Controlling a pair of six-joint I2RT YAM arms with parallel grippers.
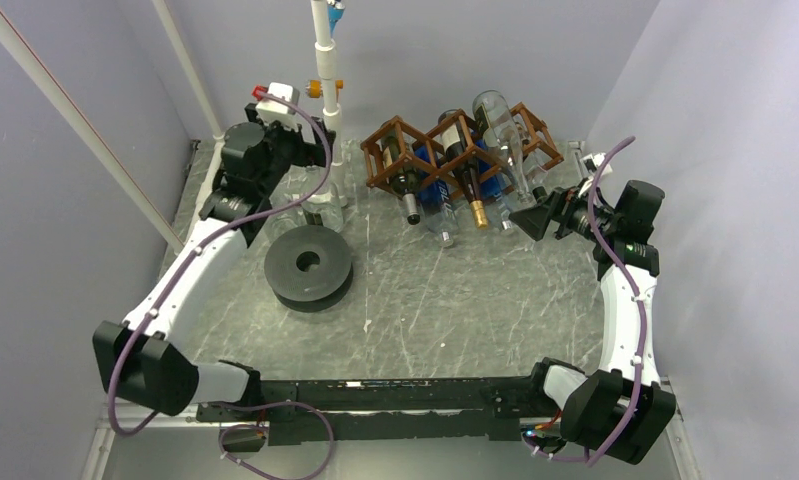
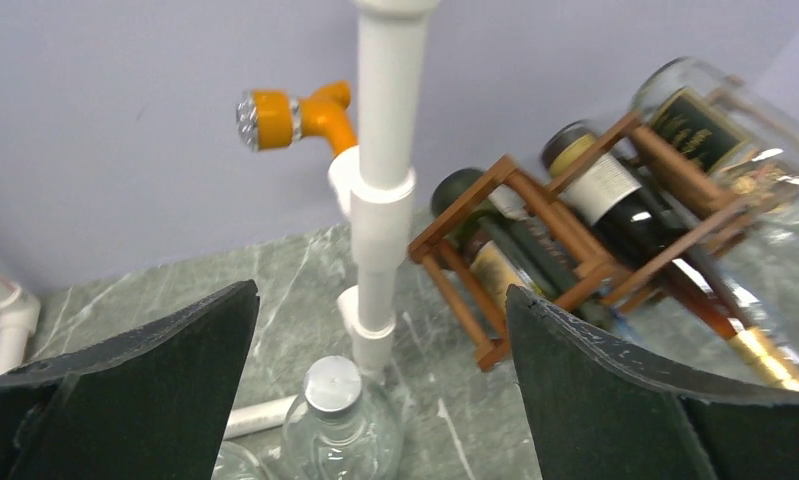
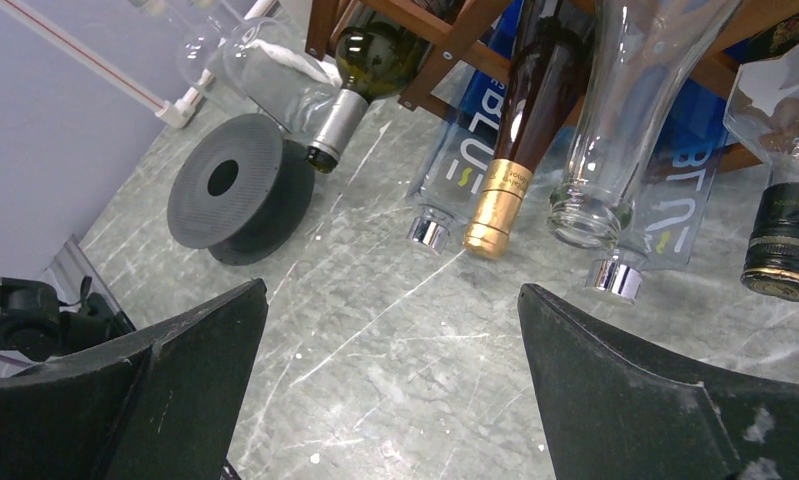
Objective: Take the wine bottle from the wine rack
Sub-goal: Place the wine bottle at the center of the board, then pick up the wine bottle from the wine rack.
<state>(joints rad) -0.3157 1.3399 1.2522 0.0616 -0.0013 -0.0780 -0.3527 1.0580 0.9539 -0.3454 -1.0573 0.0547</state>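
The brown wooden wine rack (image 1: 453,148) (image 2: 515,255) stands at the back of the table with several bottles lying in its cells, necks toward me. Among them are a dark bottle with a gold foil neck (image 3: 505,185), a green bottle with a silver neck (image 3: 360,75) and an empty clear one (image 3: 620,120). My right gripper (image 1: 528,218) (image 3: 393,287) is open just in front of these necks, over bare table. My left gripper (image 1: 315,160) (image 2: 382,292) is open above a clear bottle with a silver cap (image 2: 332,395) (image 1: 324,207), which stands upright and apart from both fingers.
A white pipe post (image 1: 327,80) (image 2: 385,180) with an orange fitting (image 2: 297,115) rises just behind the clear bottle. A black disc with a hole (image 1: 308,268) (image 3: 233,185) lies left of centre. Another clear glass item (image 2: 225,465) sits beside the capped bottle. Purple-grey walls close in the table.
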